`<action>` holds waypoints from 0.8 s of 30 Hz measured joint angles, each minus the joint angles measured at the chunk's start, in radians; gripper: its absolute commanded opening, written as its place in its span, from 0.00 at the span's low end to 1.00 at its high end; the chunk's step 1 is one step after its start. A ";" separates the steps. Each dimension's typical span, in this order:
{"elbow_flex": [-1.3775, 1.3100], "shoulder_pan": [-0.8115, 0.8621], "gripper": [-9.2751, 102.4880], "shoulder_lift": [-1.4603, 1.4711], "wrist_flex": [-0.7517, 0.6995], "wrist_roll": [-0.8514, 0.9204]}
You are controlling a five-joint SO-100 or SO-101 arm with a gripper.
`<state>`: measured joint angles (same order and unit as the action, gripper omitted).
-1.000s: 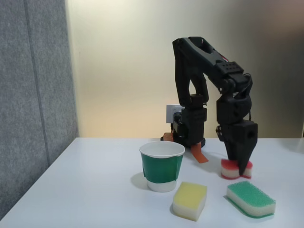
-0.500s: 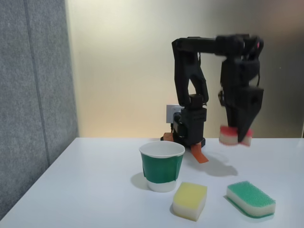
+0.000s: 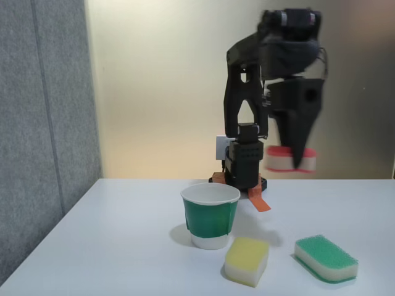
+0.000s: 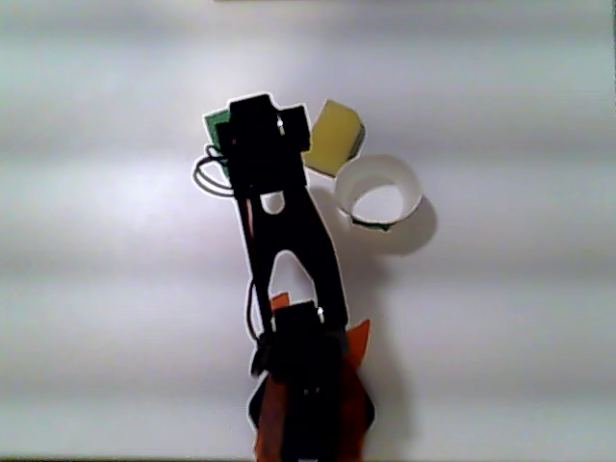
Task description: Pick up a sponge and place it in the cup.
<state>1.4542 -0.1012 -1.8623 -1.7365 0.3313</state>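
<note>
— Above the table (image 3: 111, 234), right of the cup (image 3: 210, 215): what hangs there?
— Gripper (image 3: 295, 161), fingers clamped on the sponge (image 3: 281, 159), held high in the fixed view.
— And nearer the cup?
— Yellow sponge (image 3: 246, 259) beside it; green sponge (image 3: 326, 258) farther right.

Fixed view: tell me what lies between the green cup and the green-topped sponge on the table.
In the fixed view, the yellow-topped sponge lies between the cup and the green-topped sponge, slightly nearer the camera than both.

Looks like an office or small lab corner: a grey felt-covered partition panel (image 3: 43, 123) fills the left of the fixed view. A plain white tabletop (image 3: 123, 246) runs below, with a bare cream wall (image 3: 160, 86) and a white wall socket (image 3: 223, 148) at centre.
</note>
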 measured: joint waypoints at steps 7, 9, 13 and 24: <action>-0.118 0.160 0.08 0.057 0.008 0.189; -0.118 0.210 0.08 0.057 0.017 0.227; -0.080 0.267 0.08 0.051 0.078 0.296; 0.224 0.357 0.08 -0.091 0.238 0.333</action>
<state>1.6782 0.2562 -1.9528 -1.4987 0.6642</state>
